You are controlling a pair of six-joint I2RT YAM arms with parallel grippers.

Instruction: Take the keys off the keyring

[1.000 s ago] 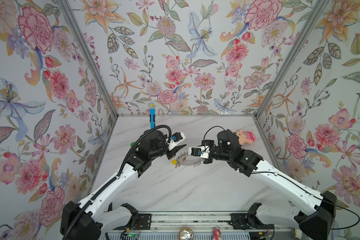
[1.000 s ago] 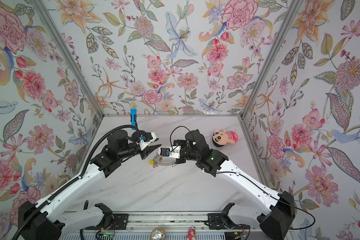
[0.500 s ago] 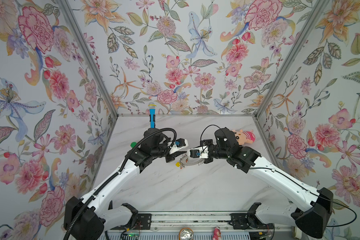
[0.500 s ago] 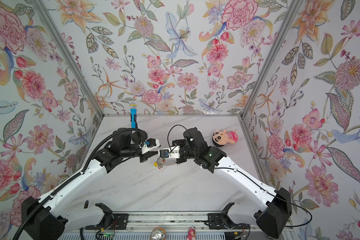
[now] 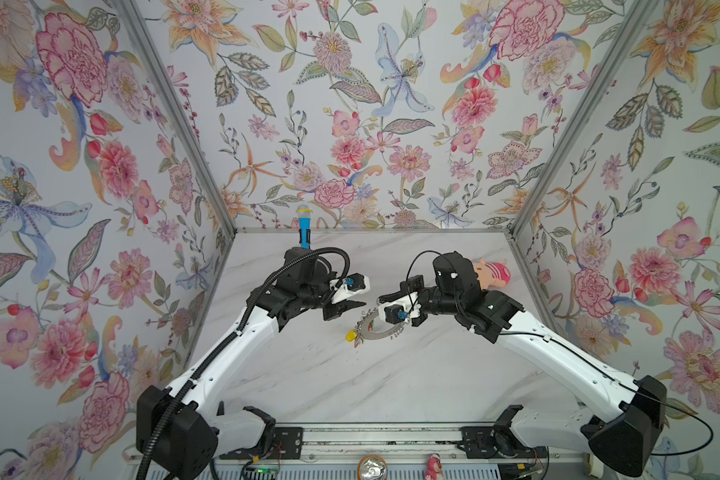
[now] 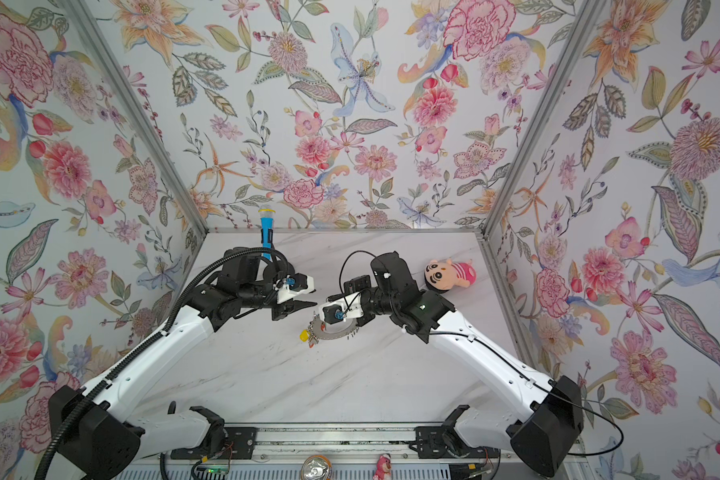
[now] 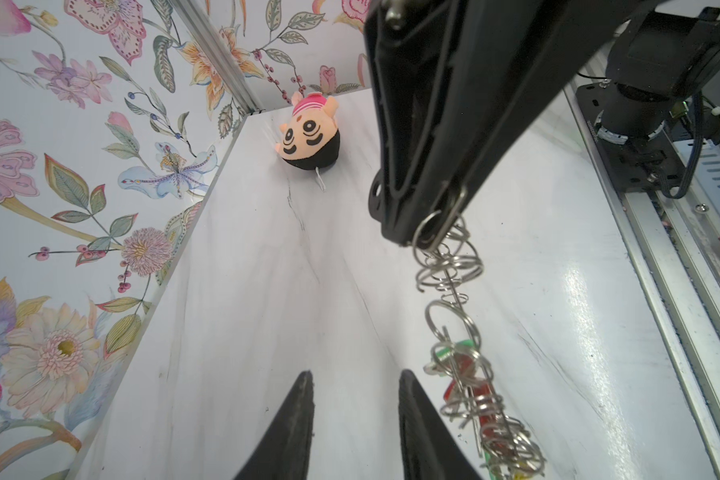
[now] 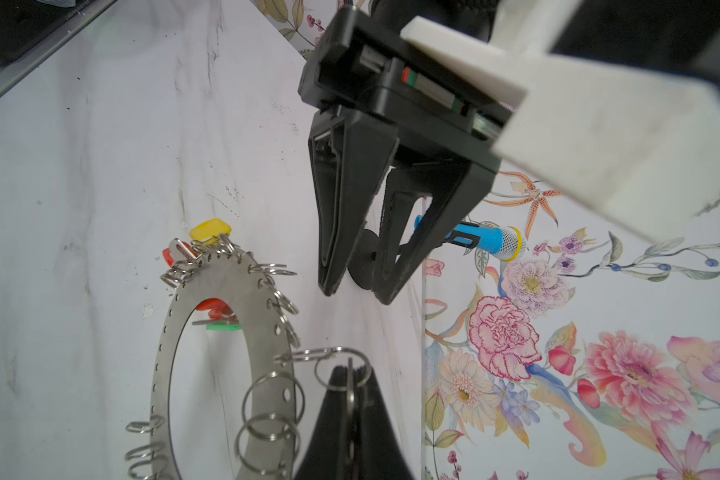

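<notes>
High paired overviews; close, opposed wrist views sharing the keyring (image 8: 233, 274)

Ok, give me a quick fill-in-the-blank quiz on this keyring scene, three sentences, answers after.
The gripper shut on a wire loop of the flat grey metal keyring is the ____ one. The left gripper, jaws apart, holds ____. The small silver keys carry red, green and ____ plastic tags.
Answers: right; nothing; yellow.

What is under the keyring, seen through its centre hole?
Through the hole of the keyring, the right wrist view shows an orange-red tag, a green tag and a silver key beneath it, with the marble table beyond. The disc covers the rest of that bunch.
</notes>
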